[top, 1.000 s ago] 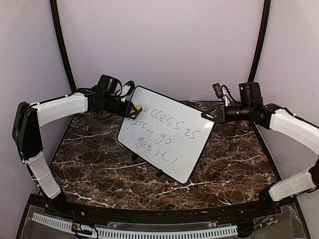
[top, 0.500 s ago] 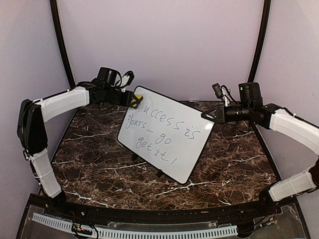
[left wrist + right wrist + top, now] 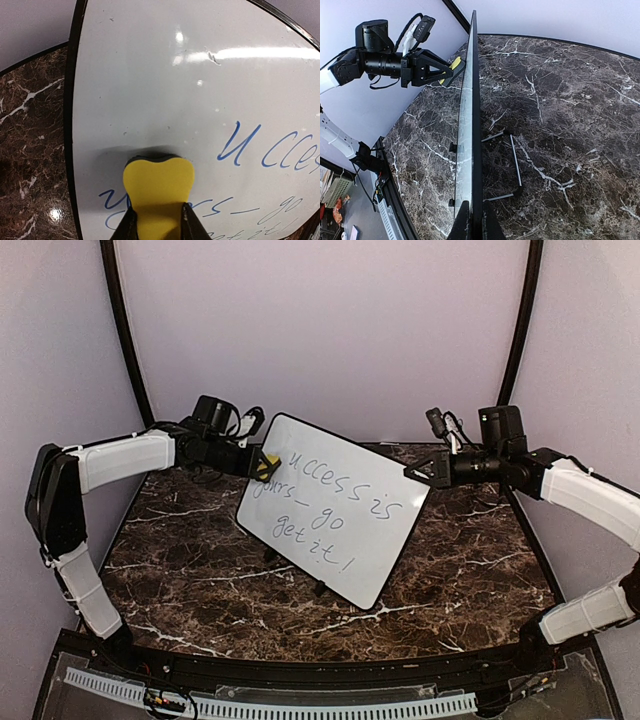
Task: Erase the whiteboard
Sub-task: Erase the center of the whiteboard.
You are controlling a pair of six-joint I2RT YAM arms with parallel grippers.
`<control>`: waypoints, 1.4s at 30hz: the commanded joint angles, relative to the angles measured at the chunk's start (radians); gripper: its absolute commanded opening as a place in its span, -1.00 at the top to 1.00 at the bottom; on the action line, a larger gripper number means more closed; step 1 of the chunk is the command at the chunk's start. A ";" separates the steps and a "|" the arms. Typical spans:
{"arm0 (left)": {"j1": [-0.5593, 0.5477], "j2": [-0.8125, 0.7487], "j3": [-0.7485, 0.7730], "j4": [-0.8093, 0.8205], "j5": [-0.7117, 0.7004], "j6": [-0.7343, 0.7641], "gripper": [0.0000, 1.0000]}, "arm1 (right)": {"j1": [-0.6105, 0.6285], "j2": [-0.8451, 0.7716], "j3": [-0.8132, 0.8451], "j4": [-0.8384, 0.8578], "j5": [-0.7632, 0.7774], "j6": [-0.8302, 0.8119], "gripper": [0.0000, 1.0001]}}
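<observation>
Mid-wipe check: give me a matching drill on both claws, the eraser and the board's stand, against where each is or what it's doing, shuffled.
Things:
1. left claw
2. right claw
3. yellow eraser
4. wire stand

States:
A. behind the board, resting on the marble table
B. shut on the whiteboard at its edge
C. against the whiteboard, just above the word "yours"
D. shut on the yellow eraser

Pairs: 1-D, 2-B, 3-C, 4-A
</observation>
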 commanded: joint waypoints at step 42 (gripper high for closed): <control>-0.001 -0.023 -0.053 0.004 0.043 -0.019 0.77 | 0.039 -0.006 0.034 0.056 -0.049 -0.131 1.00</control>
